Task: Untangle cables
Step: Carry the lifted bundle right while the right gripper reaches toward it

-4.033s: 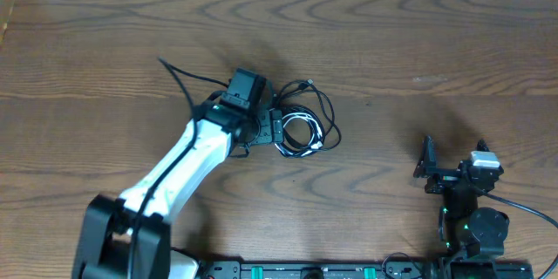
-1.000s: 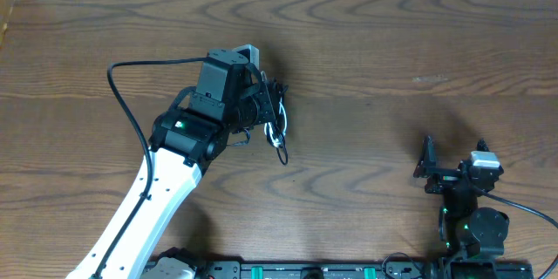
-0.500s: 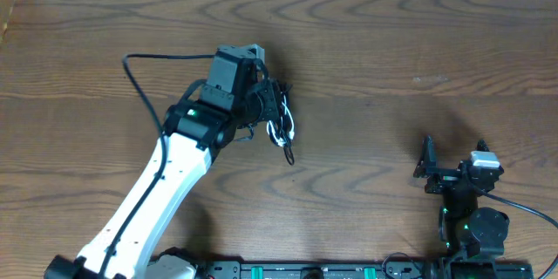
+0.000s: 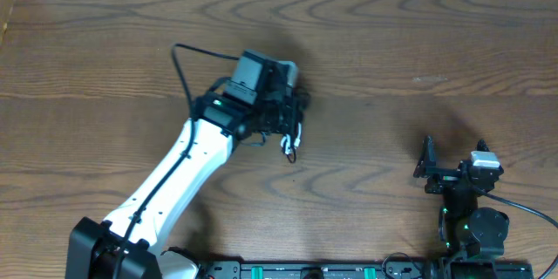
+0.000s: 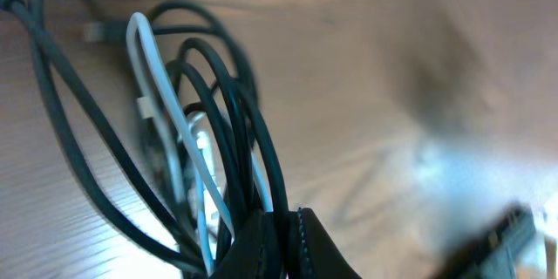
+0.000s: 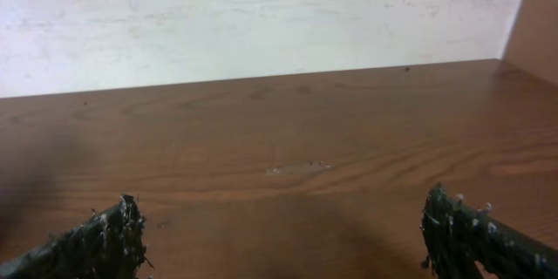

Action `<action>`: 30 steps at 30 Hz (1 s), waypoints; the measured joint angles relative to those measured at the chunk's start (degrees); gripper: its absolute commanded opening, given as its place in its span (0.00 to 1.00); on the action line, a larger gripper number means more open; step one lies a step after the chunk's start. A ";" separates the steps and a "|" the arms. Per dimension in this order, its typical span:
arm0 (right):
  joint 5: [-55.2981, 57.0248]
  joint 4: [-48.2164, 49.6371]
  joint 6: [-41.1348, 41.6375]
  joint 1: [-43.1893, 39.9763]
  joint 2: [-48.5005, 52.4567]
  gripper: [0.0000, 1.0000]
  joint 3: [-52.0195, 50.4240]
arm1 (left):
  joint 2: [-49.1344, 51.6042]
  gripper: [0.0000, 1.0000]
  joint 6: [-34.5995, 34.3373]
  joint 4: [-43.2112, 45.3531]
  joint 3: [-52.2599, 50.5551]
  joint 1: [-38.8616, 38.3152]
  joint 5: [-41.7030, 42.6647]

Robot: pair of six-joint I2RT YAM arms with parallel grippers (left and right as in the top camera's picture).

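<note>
- The left hand [image 4: 289,113] is clenched on the cables [image 4: 290,144]. Seen from overhead, it sits at about the table's [image 4: 392,35] middle.
- The cables are gathered in one tight bunch. Short loops and a plug end hang out of the hand toward 6 o'clock. Whether the lowest tip touches the wood cannot be told.
- In the left wrist view, the hand's [image 5: 283,227] two dark, matte pads [image 5: 305,244] meet at 6 o'clock with the thin cords pinched between them.
- From that pinch the cables [image 5: 253,118] fan out in long, narrow loops toward 11 o'clock. They are round, smooth and slightly glossy.
- Most strands are black. The white cable [image 5: 155,74] threads through the middle of them, arching over at the top.
- The right hand [image 4: 429,166] rests at about 4 o'clock from the table's middle, well apart from the cables.
- It [image 6: 288,227] is spread wide and grasps nothing. Its black fingers [image 6: 105,240] look rough and speckled.
- The table is flat brown wood with wavy grain. A pale wall [image 6: 261,17] stands at its far edge.
</note>
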 measured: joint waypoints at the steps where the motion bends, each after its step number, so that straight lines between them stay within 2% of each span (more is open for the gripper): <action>1: -0.02 -0.02 0.00 0.00 0.00 0.99 0.00 | 0.07 0.07 0.98 0.66 0.02 -0.81 0.90; 7: -0.02 0.00 0.00 0.00 0.00 0.99 0.00 | 0.07 0.07 4.24 3.96 0.00 -2.56 5.03; 15: -0.02 0.00 0.00 0.00 0.00 0.99 0.02 | 0.07 0.07 4.85 7.67 0.02 -2.56 14.95; 22: -0.81 0.13 0.66 0.00 0.00 0.99 0.00 | 0.07 0.07 4.83 6.93 0.02 -2.27 17.16; 26: -7.58 0.42 7.39 0.00 0.00 0.99 0.00 | 0.07 0.08 4.83 6.73 0.00 -1.90 17.64; 30: -19.78 1.29 22.32 0.00 0.00 0.99 0.00 | 0.07 0.07 4.83 6.71 0.02 -0.63 17.77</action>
